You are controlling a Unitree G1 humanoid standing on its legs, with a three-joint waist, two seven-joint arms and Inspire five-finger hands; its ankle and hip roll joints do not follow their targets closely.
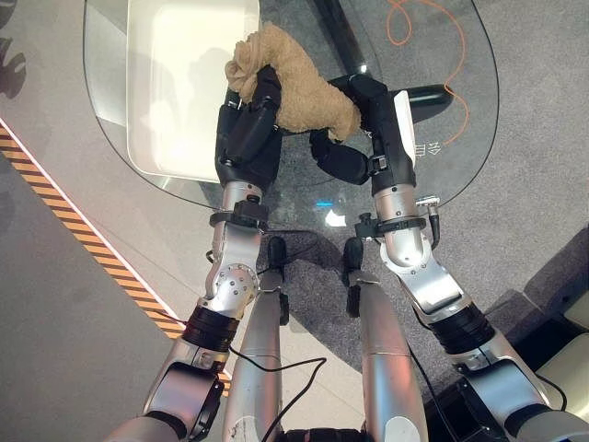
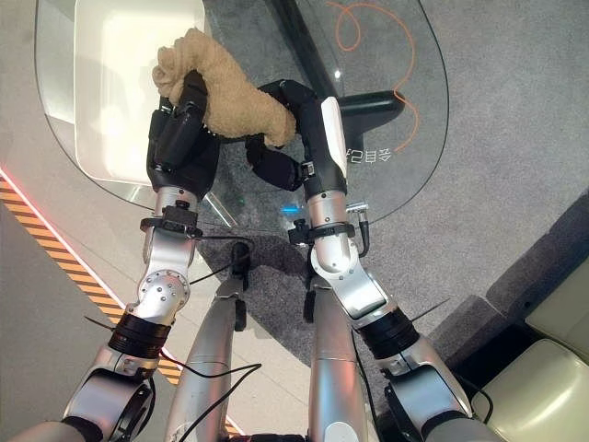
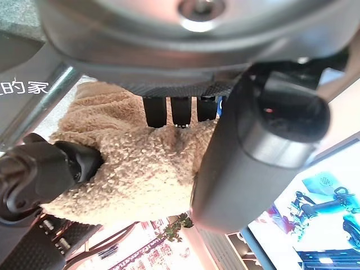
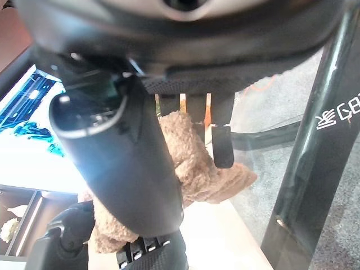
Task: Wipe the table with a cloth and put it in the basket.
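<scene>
Both robot hands pinch the fuzzy tan cloth (image 1: 293,85) over the glass bench (image 1: 442,138): left robot hand (image 1: 247,129), right robot hand (image 1: 363,129) (one each end).

Head stereo pair looks steeply down on the glass table (image 1: 433,138); both eyes share the tan cloth (image 1: 299,87), upper centre of frame. Wrist cameras sit very close behind each hand, sharing that cloth (image 3: 135,169).

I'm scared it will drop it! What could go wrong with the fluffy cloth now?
Both hands hold one tan cloth: the left hand and right hand might tug against each other. A loose bunch sticks out past the left fingers, so it could slip onto the glass table.
</scene>
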